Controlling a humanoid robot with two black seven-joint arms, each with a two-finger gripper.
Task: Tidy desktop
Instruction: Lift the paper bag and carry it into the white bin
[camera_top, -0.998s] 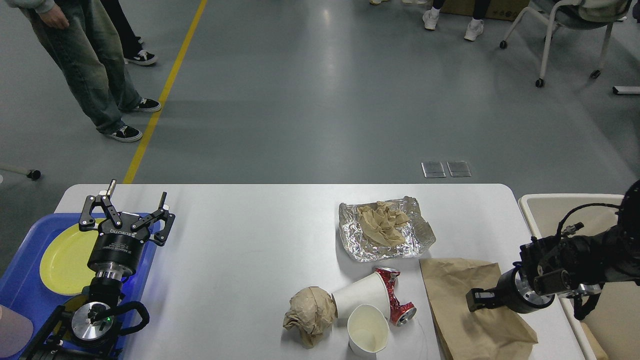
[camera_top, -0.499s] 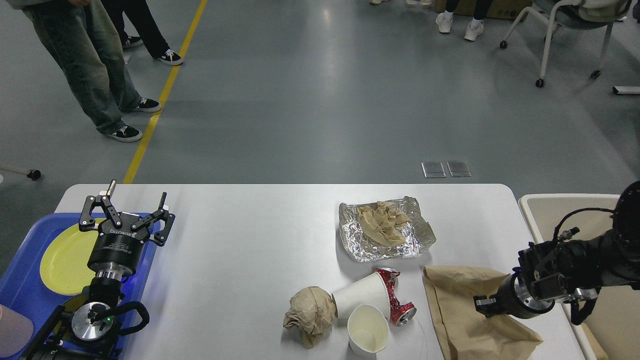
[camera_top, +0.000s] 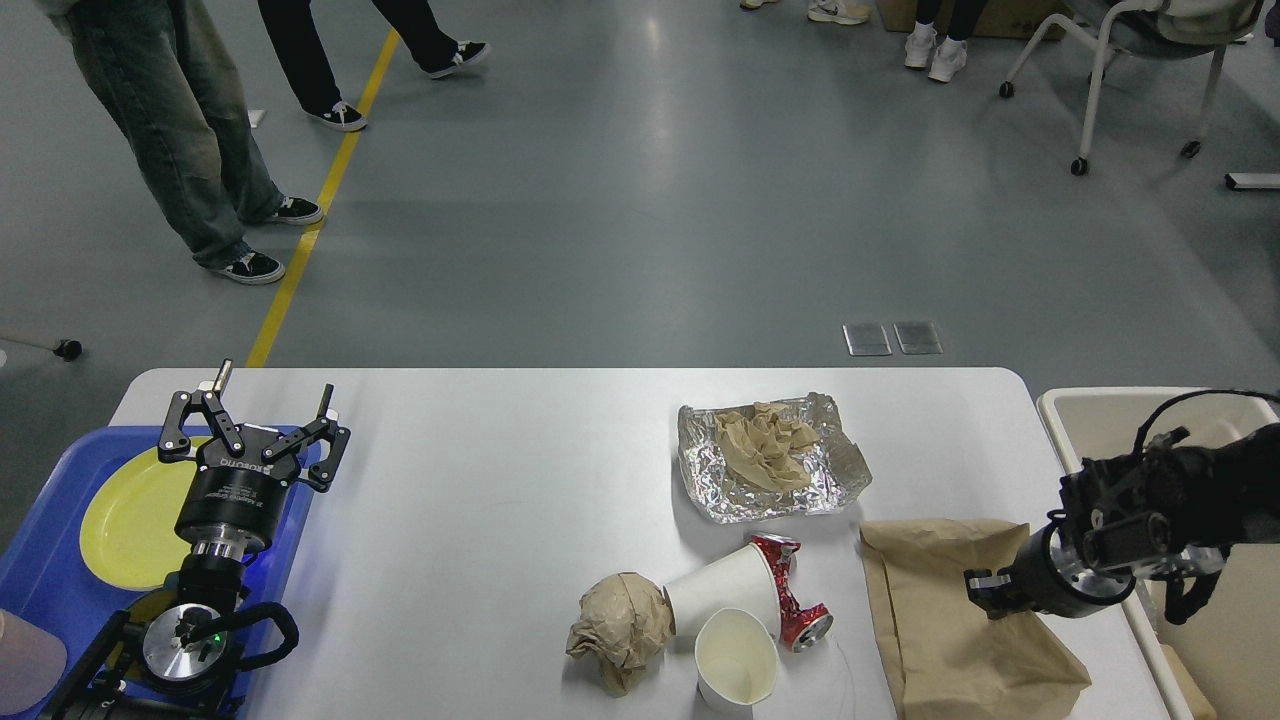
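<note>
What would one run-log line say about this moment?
left gripper: open above blue plastic tray | right gripper: on flat brown paper bag, grip unclear | white desktop: cluttered

L gripper (camera_top: 252, 425) open | R gripper (camera_top: 985, 590) on brown bag (camera_top: 960, 620) | desktop (camera_top: 480, 500)

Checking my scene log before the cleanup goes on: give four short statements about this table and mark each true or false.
1. The crumpled tan napkin lies on the silver foil sheet. True.
2. The crushed red can stands upright. False: it lies on its side.
3. The left claw is open above the blue plastic tray. True.
4. The round yellow plate sits on the white desktop. False: it sits in the tray.
</note>
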